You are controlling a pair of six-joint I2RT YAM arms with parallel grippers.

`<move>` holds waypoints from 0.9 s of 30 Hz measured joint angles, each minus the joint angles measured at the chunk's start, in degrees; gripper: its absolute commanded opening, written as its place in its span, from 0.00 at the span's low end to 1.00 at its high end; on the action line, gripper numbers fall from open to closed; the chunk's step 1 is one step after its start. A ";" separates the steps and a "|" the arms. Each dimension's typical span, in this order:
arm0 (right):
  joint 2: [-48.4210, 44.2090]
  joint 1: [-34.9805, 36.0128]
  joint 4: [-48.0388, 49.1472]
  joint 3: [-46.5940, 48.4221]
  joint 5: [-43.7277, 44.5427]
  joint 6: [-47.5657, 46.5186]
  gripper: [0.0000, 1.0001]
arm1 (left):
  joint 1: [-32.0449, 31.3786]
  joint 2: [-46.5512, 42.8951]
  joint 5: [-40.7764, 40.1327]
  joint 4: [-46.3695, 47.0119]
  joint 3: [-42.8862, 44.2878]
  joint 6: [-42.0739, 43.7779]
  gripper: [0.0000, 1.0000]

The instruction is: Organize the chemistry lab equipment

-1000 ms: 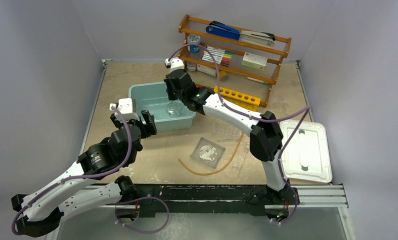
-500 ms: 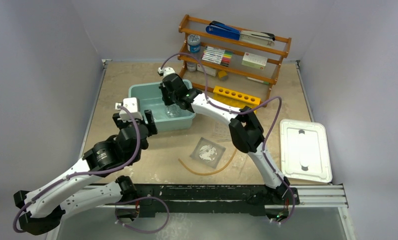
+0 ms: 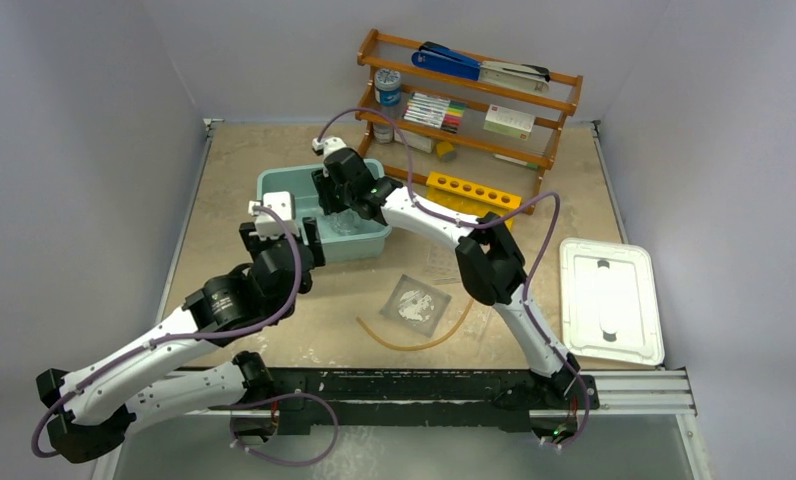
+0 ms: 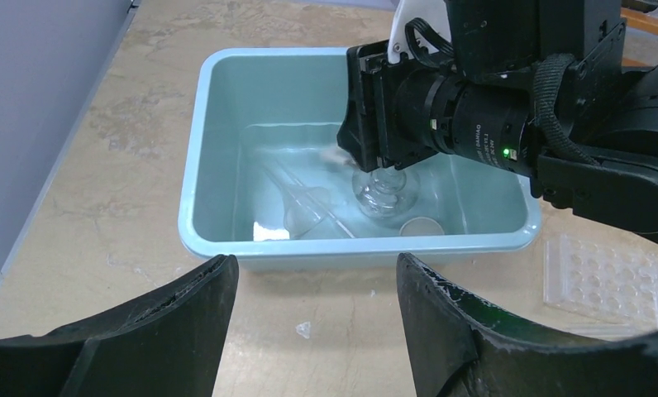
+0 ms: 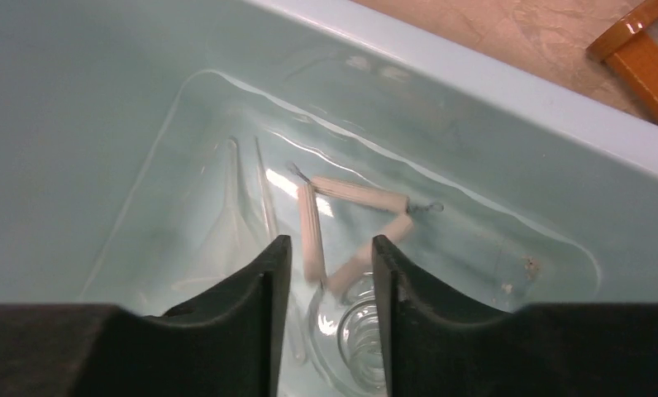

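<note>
The round glass flask (image 4: 383, 190) stands in the teal bin (image 3: 374, 240), next to a clear funnel (image 4: 307, 213) and a pale clay triangle (image 5: 355, 207). My right gripper (image 3: 336, 205) reaches down into the bin. It is open, with its fingers (image 5: 264, 285) above the flask. My left gripper (image 4: 317, 289) is open and empty, well above the table just in front of the bin. The square clear dish (image 3: 417, 303) and the amber tube (image 3: 426, 340) lie on the table. The yellow rack (image 3: 474, 192) stands behind the right arm. I cannot make out the Y-connector.
A wooden shelf (image 3: 469, 85) with markers and a blue stapler stands at the back. The white lid (image 3: 611, 300) lies at the right. A clear well plate (image 4: 608, 277) lies right of the bin. A tiny clear chip (image 4: 303, 330) lies on the table.
My right gripper has come down from above the bin's back right into the bin, over the flask. My left gripper has barely moved at the bin's front wall.
</note>
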 measured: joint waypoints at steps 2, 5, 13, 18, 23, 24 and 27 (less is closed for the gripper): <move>-0.02 0.00 0.02 0.00 -0.42 -0.33 0.51 | 0.00 0.11 0.13 0.48 -0.04 0.00 0.70; -1.07 0.00 0.26 -1.05 -0.66 -0.35 0.54 | 0.00 0.74 0.37 1.79 -0.13 0.02 0.71; -23.43 -0.07 4.09 -18.99 2.75 0.39 0.54 | 0.00 7.02 8.02 8.87 -0.70 1.18 0.70; -43.08 -2.93 7.28 -30.10 7.02 1.55 0.54 | -2.29 14.69 16.92 17.31 -1.14 3.30 0.70; -58.64 -13.09 7.08 -41.94 11.13 2.80 0.54 | -9.70 27.21 23.04 23.96 -1.05 4.63 0.70; -61.18 -15.61 6.43 -44.37 11.96 2.95 0.54 | -11.39 29.77 24.11 25.24 -1.05 4.72 0.70; -66.34 -20.68 3.72 -49.31 14.19 2.97 0.54 | -15.15 35.30 25.59 27.91 -1.03 4.72 0.70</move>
